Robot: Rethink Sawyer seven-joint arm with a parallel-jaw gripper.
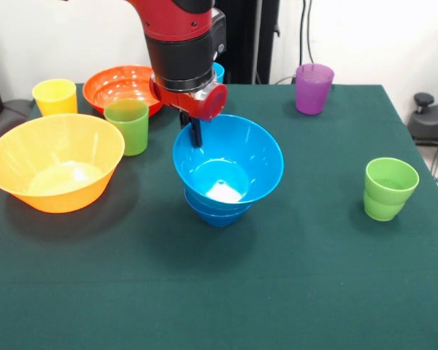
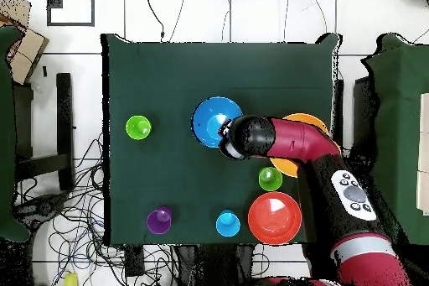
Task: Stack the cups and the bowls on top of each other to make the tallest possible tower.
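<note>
Gripper (image 1: 196, 135) sits at the far-left rim of the big light blue bowl (image 1: 237, 157), one dark finger just inside the rim, the other outside it; they are pinching the rim. Red and black arm (image 1: 182, 44) comes down from above onto it. That bowl is nested in a second blue bowl (image 1: 215, 213), only its lower edge showing beneath; this two-bowl tower stands mid-table on the green cloth (image 1: 219, 292). Big yellow-orange bowl (image 1: 55, 162) stands upright at near left, apart from the stack. Orange-red bowl (image 1: 120, 86) is far left, behind it. One green cup (image 1: 128, 125) stands just in front of the orange-red bowl, between it and the yellow-orange bowl. Yellow cup (image 1: 55, 96) is at far left, beside the orange-red bowl. Purple cup (image 1: 313, 87) stands far right near the table's back edge. Second green cup (image 1: 389, 188) is at right, well apart from the rest. Light blue cup (image 1: 218, 71) is mostly hidden behind the arm in the front view; overhead view shows it upright between purple cup and orange-red bowl.
</note>
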